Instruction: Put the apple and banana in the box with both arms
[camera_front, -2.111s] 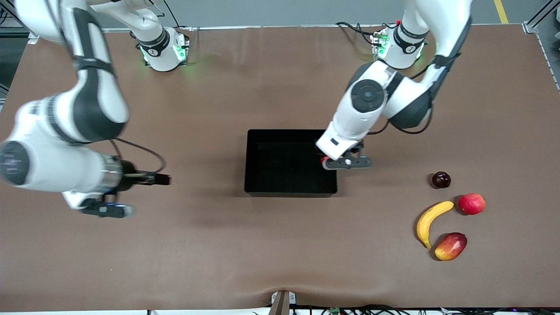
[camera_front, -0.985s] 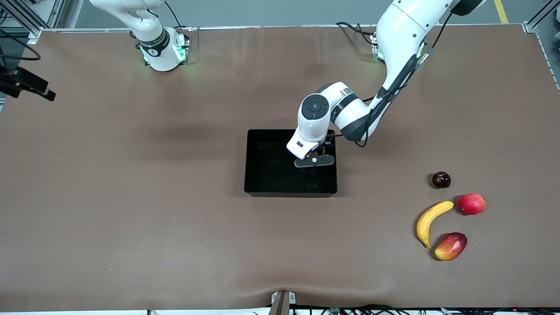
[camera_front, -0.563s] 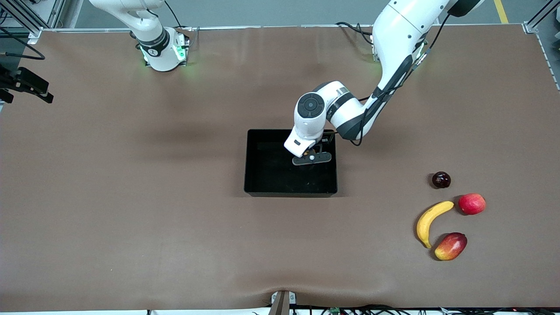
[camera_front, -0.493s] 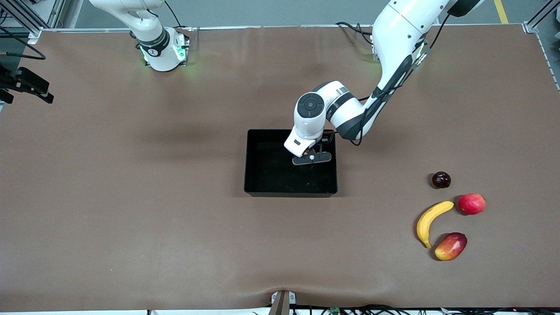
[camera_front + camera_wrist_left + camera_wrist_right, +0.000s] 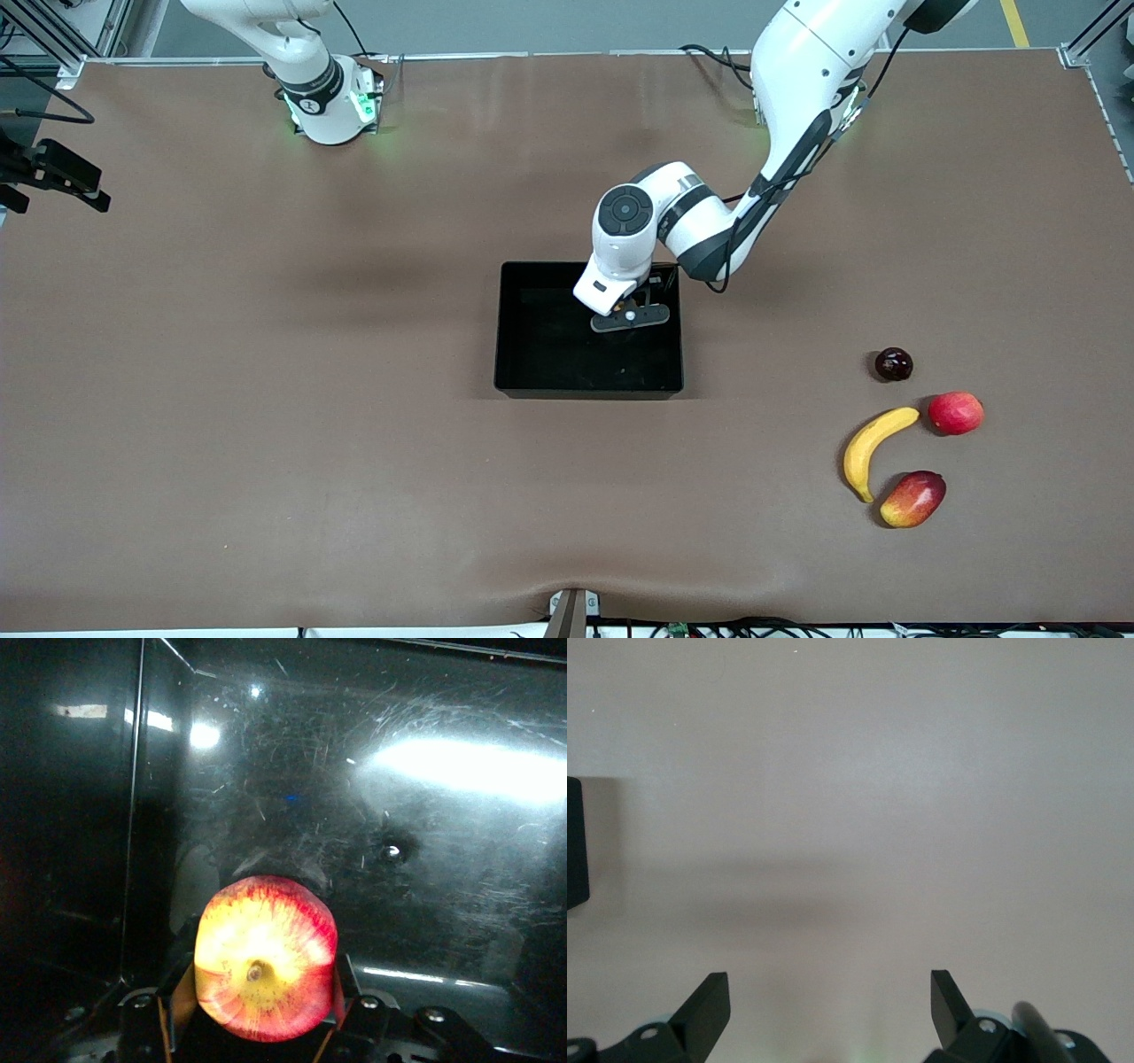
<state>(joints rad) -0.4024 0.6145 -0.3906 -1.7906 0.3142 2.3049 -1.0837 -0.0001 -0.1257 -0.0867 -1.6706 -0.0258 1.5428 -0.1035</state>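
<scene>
My left gripper (image 5: 625, 315) is inside the black box (image 5: 532, 354), low over its floor near the wall toward the left arm's end. It is shut on the red and yellow apple (image 5: 266, 957), which sits between the fingers (image 5: 344, 979) in the left wrist view; the apple is hidden under the hand in the front view. The box's scratched floor (image 5: 425, 815) fills the left wrist view. The yellow banana (image 5: 873, 447) lies on the table toward the left arm's end. My right gripper (image 5: 830, 979) is open and empty above bare brown table.
Beside the banana lie a pinkish-red round fruit (image 5: 955, 413), a red-and-yellow mango (image 5: 912, 499) and a small dark fruit (image 5: 893, 364). A black part of the right arm's hand (image 5: 58, 173) shows at the table's edge at the right arm's end.
My left gripper has carried the apple from the box's wall to over its floor and lowered. The right arm has swung away to its end of the table.
</scene>
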